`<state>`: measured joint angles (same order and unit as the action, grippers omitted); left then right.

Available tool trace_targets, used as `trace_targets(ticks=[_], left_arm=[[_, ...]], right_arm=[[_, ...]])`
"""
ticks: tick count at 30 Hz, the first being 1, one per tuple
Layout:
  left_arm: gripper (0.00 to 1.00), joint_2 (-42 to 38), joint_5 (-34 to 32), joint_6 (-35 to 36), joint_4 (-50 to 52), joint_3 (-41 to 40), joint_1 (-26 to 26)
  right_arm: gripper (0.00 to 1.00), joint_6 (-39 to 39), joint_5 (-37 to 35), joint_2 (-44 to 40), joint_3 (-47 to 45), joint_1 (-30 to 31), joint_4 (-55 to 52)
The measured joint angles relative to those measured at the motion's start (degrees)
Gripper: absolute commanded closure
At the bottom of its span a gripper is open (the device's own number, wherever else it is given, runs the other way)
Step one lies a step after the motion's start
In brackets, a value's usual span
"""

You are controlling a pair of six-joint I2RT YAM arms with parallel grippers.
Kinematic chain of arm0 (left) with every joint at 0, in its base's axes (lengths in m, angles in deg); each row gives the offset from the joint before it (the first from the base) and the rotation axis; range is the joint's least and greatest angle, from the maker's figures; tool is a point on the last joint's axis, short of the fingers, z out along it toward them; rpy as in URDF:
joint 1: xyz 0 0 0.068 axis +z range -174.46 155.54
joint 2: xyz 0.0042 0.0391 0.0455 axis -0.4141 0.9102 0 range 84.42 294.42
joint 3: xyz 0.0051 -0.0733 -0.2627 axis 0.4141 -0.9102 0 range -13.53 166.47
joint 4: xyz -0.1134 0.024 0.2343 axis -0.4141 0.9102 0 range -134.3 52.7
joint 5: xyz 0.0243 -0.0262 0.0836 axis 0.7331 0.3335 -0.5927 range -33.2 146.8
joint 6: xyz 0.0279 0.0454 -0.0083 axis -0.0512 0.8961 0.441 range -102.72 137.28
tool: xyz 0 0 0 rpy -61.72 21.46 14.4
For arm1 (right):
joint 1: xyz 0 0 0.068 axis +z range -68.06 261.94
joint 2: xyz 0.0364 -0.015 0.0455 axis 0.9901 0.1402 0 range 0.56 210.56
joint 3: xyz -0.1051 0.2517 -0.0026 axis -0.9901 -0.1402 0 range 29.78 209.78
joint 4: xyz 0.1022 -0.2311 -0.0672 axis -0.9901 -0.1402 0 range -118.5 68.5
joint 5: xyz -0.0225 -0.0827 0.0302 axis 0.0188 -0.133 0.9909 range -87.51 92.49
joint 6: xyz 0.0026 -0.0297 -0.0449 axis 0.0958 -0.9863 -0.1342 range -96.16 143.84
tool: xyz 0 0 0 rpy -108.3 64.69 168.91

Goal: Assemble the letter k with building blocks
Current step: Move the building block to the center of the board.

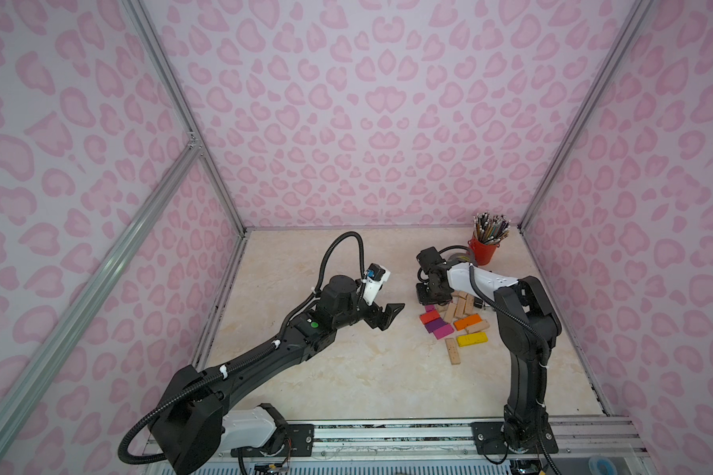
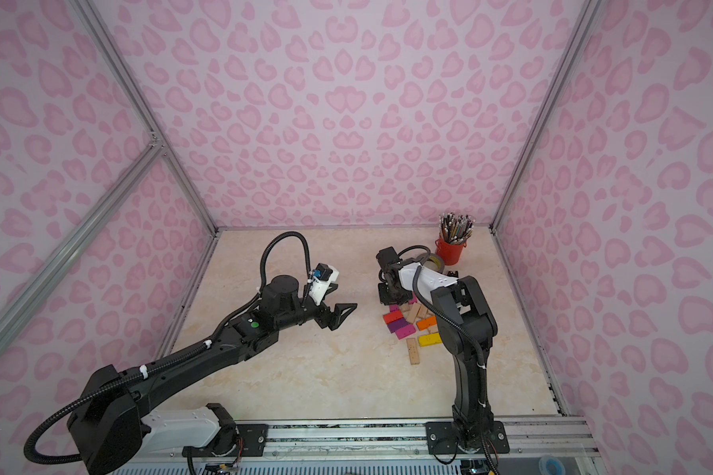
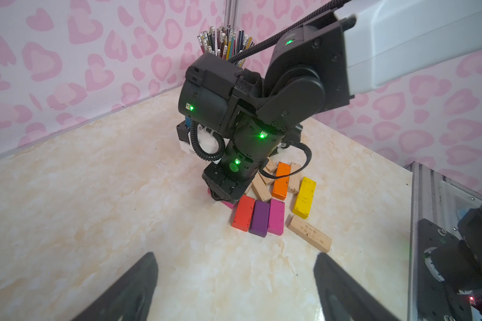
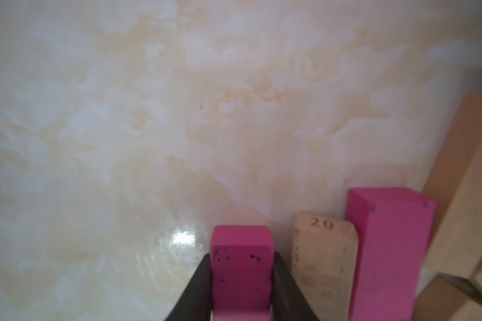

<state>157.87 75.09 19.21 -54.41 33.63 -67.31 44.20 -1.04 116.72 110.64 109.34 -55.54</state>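
Building blocks [image 1: 466, 321] lay in a loose heap on the right side of the bench [image 1: 346, 370] in both top views, near the red pencil pot [image 1: 483, 251] at the far corner. A yellow block [image 1: 472, 339] and a lone wooden block [image 1: 453, 351] sat at the heap's near edge. The right claw [image 1: 429, 294] pointed down at the heap's far edge, its jaws hidden under the wrist there. The left claw [image 1: 390, 316] hung over bare bench, well apart from the heap, jaws spread.

From the left wrist view, the left claw's two fingers [image 3: 134, 289] stood wide apart with only bench between them. Beyond, a red block [image 3: 244, 212], a purple block [image 3: 260, 218] and a pink block [image 3: 276, 216] lay side by side, touching, with an orange block [image 3: 281, 180] behind them. The right claw sat low just beside the red block.

From the right wrist view, the right claw pinched a magenta block [image 4: 241, 241], its dark fingers [image 4: 199, 283] pressed against both sides. A wooden block marked 20 [image 4: 323, 264] and a second magenta block [image 4: 390, 250] sat just beside it.
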Motion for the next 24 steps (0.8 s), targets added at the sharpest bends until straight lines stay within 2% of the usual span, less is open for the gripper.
trace_targets(ticks=[12,18,24], left_arm=[[0.13,-0.94,0.0,-0.33,-0.07,-0.98,0.61],[0.16,-4.44,-1.18,-3.48,-1.42,-4.17,3.48],[0.16,-9.57,-9.11,-10.4,-1.97,-7.65,10.78]], right_arm=[[0.75,1.86,-0.5,-0.57,-0.31,0.42,0.15],[0.76,10.82,1.38,-3.43,-3.19,4.17,7.82],[0.77,21.09,2.73,3.8,2.6,10.54,15.74]])
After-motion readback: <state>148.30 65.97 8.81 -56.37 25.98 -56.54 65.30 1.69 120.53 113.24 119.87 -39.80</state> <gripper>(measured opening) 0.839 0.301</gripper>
